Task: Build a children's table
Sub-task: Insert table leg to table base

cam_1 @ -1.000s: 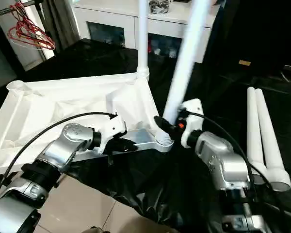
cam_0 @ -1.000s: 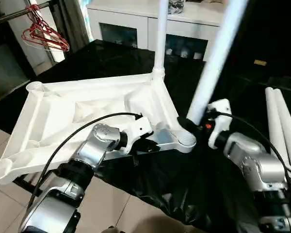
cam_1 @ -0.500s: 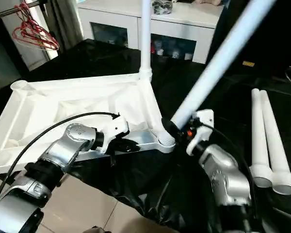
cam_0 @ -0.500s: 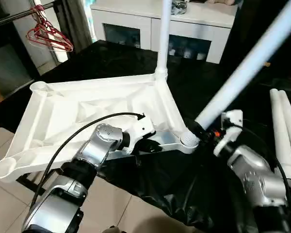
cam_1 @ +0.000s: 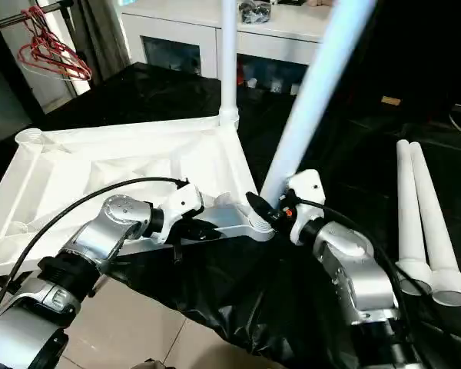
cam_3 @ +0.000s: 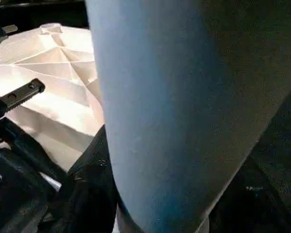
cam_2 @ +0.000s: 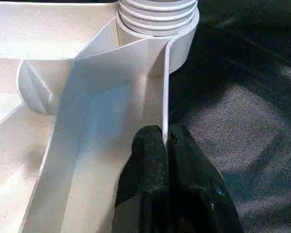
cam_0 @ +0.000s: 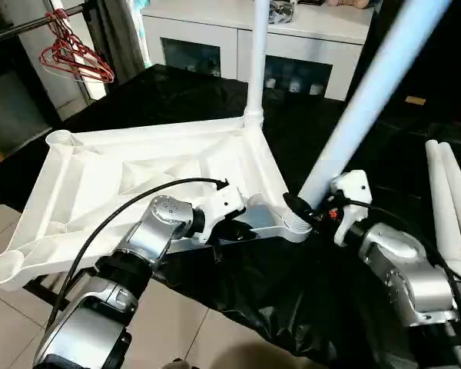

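Left gripper (cam_2: 165,145) pinched on tabletop rim (cam_2: 166,87); right gripper (cam_0: 311,211) clamped low on leg (cam_0: 361,100). Probably light, stiff, slick plastic. Best gripped near socket (cam_0: 296,221).

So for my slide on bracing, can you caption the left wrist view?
Left hand pinches the rim of the white ribbed plastic tabletop beside its round corner socket.

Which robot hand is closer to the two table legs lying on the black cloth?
The right. Its tool, gripping the tilted leg at the tabletop's near corner, is beside the two spare legs. The left tool pinches the tabletop rim farther away, beyond that corner.
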Tool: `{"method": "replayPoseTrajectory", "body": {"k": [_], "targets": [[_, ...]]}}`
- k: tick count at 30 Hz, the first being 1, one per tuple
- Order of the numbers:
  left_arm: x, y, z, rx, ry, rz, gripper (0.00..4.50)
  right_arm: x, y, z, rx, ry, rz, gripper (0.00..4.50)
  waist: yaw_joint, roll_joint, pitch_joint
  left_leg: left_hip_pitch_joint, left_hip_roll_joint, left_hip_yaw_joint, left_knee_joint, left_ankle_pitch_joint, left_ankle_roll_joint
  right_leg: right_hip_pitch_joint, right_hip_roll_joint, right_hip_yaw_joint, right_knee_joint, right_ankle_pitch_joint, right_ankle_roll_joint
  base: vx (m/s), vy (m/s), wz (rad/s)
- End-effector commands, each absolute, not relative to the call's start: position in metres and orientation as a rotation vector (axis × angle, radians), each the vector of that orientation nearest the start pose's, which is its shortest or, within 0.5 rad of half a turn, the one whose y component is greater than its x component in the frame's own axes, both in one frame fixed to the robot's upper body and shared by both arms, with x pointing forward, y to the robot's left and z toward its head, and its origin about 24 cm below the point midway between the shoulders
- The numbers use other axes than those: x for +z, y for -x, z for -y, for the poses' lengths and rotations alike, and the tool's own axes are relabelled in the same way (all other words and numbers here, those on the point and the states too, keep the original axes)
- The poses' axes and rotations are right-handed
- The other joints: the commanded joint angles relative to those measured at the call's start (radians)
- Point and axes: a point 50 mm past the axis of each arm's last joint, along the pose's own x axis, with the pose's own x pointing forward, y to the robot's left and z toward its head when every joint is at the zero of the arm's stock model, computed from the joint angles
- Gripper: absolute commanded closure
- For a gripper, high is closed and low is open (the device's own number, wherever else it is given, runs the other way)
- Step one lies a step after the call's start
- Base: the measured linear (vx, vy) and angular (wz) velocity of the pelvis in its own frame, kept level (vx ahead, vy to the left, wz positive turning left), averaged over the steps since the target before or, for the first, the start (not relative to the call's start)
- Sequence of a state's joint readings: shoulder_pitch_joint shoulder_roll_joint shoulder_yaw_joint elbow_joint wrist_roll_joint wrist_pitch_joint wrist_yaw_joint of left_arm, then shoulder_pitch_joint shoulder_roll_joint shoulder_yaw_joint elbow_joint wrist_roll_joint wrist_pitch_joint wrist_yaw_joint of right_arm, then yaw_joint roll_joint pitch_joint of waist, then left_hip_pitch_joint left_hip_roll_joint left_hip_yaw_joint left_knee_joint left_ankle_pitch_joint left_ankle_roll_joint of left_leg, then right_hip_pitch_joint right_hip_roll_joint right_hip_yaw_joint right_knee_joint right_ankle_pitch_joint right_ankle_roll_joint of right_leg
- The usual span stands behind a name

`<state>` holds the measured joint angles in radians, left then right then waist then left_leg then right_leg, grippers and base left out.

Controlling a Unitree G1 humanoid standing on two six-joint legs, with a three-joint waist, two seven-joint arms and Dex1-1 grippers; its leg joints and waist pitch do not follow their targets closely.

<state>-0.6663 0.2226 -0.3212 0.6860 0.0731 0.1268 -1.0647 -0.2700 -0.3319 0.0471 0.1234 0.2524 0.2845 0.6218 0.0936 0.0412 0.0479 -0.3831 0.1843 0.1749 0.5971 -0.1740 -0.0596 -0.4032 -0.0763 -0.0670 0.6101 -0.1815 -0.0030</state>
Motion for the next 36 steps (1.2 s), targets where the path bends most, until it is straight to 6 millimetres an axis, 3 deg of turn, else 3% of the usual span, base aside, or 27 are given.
{"method": "replayPoseTrajectory", "body": {"k": [1,9,13,20,23,24,26,36], "targets": [[0.056,-0.331,-0.09,-1.253,-0.371,-0.366,4.5,0.042,-0.286,0.162,0.712,0.043,-0.324,2.6,0.003,-0.022,-0.058,0.013,0.04,-0.015,-0.076,-0.241,0.047,0.043,-0.076,0.045,-0.096,-0.358,-0.157,0.0,0.0,0.0],[0.058,-0.324,-0.088,-1.379,-0.439,-0.346,4.5,0.036,-0.287,0.159,0.841,0.032,-0.366,2.6,-0.001,-0.025,-0.058,0.01,0.041,-0.016,-0.077,-0.248,0.048,0.046,-0.077,0.045,-0.095,-0.362,-0.159,0.0,0.0,0.0],[0.06,-0.32,-0.088,-1.452,-0.464,-0.346,4.5,0.033,-0.281,0.159,0.931,0.027,-0.393,2.6,0.001,-0.022,-0.062,0.011,0.045,-0.016,-0.077,-0.223,0.056,0.047,-0.076,0.046,-0.087,-0.282,-0.181,0.0,0.0,0.0],[0.069,-0.316,-0.088,-1.583,-0.513,-0.348,4.5,0.029,-0.27,0.164,1.119,0.052,-0.439,2.6,0.006,-0.033,-0.066,0.014,0.049,-0.014,-0.075,-0.212,0.068,0.051,-0.077,0.045,-0.074,-0.172,-0.231,0.0,0.0,0.0],[0.072,-0.316,-0.089,-1.612,-0.528,-0.345,4.5,0.03,-0.268,0.164,1.172,0.057,-0.44,2.6,0.01,-0.037,-0.065,0.016,0.051,-0.013,-0.075,-0.223,0.067,0.052,-0.079,0.044,-0.076,-0.193,-0.232,0.0,0.0,0.0],[0.073,-0.317,-0.09,-1.613,-0.545,-0.344,4.5,0.031,-0.268,0.164,1.18,0.06,-0.436,2.6,0.011,-0.044,-0.064,0.017,0.051,-0.012,-0.076,-0.226,0.066,0.051,-0.078,0.045,-0.077,-0.202,-0.229,0.0,0.0,0.0],[0.074,-0.319,-0.092,-1.612,-0.566,-0.352,4.5,0.032,-0.269,0.164,1.19,0.05,-0.426,2.6,0.015,-0.04,-0.065,0.019,0.053,-0.013,-0.076,-0.231,0.061,0.049,-0.079,0.045,-0.076,-0.211,-0.229,0.0,0.0,0.0],[0.081,-0.33,-0.094,-1.526,-0.548,-0.334,4.5,0.029,-0.273,0.162,1.166,0.038,-0.391,2.6,0.022,-0.046,-0.061,0.019,0.051,-0.014,-0.079,-0.255,0.042,0.049,-0.082,0.045,-0.083,-0.273,-0.213,0.0,0.0,0.0]]}}
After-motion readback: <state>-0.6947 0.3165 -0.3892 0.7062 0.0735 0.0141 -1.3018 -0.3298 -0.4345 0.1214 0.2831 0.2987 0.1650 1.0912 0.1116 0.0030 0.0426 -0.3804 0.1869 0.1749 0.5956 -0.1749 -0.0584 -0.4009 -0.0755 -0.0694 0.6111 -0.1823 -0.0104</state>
